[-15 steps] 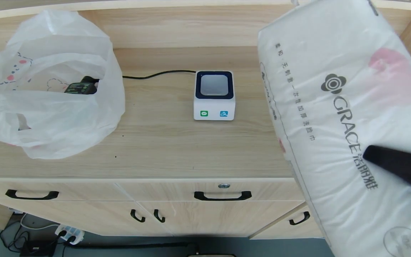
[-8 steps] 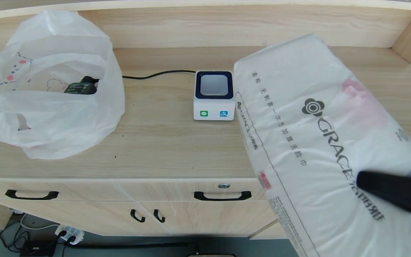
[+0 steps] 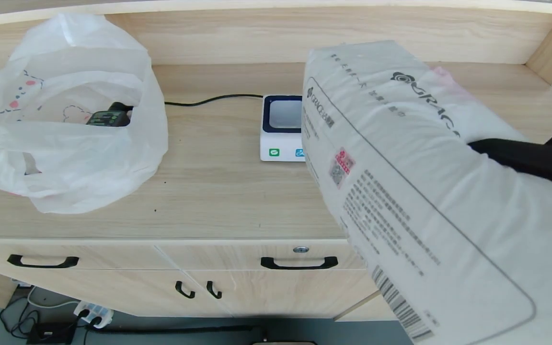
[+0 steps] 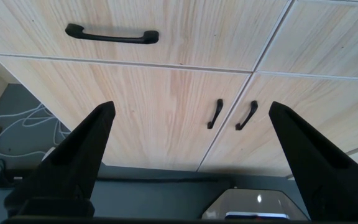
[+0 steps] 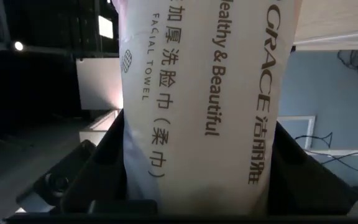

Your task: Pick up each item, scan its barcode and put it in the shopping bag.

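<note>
Right gripper (image 5: 197,162): clamped on the pack (image 3: 400,158), one black finger on each broad side. In the head view one finger (image 3: 515,154) lies across the pack at the right middle of the frame.

Left gripper (image 4: 191,162): fingers spread wide, nothing between them, facing the cabinet doors.

Pack: one, white, soft, held off the counter (image 3: 218,191). It runs from upper centre to the lower right corner of the head view and covers the right part of the scanner (image 3: 281,129).

Print on the pack:
- dark lettering and a flower mark along the upper face
- fine print in blocks on the face turned to the camera
- a red square label (image 3: 344,162) near its left end
- a barcode (image 3: 403,306) near the bottom edge of the frame

Change over the last second: the pack has swung left from the right edge and rolled. The large-lettered face showed before, and now the fine-print face and barcode do. The finger has risen from lower right to right middle. The bag and scanner have not moved.

Count:
- one scanner at centre, with two small icons on its front and one cable (image 3: 209,99) leading left
- one bag (image 3: 65,120) at the upper left, open, with one dark item (image 3: 108,117) inside
- four handles (image 3: 299,262) on the cabinet front
- one lock (image 3: 300,249)
</note>
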